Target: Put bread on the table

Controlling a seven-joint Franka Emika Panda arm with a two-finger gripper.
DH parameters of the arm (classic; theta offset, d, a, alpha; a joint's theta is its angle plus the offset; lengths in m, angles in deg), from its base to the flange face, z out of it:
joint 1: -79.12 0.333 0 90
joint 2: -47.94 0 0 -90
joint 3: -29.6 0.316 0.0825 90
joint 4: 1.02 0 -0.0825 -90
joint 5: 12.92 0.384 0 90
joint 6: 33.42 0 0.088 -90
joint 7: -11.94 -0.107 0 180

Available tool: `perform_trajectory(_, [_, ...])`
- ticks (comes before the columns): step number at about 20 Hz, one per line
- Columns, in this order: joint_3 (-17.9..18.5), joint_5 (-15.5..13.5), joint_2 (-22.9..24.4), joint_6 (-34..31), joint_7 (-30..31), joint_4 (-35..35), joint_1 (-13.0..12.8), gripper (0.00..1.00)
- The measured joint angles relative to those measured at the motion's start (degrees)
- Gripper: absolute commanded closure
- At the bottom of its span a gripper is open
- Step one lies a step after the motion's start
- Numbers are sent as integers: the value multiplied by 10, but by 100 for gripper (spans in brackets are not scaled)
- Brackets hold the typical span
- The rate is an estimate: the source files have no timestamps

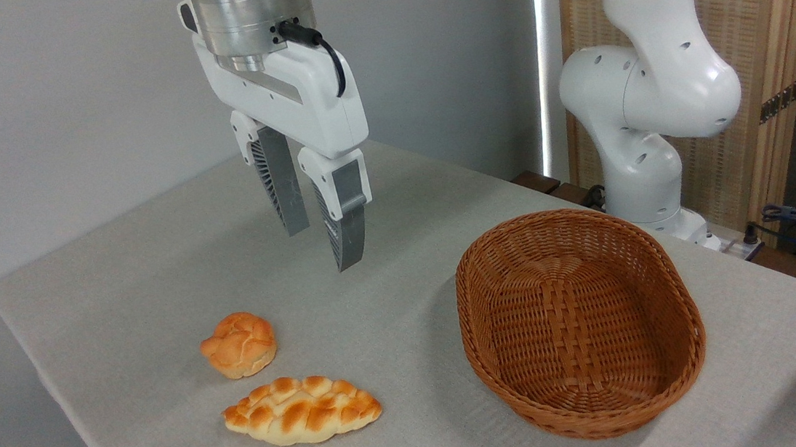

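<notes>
Bread (302, 410), the long braided loaf, lies flat on the grey-clothed bench (392, 312), near its front edge and well to the left of the wicker basket (581, 323). Just behind the loaf and apart from it sits a small round bun (239, 345). The gripper (323, 244) hangs in the air above the bench, behind and above the loaf, clear of it and touching nothing. Its jaws point down, fully open, with nothing between them. The basket holds nothing
</notes>
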Motion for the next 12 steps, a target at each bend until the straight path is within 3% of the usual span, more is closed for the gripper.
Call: perform_trajectory(12, [0, 16, 0, 0, 0, 0, 0, 0])
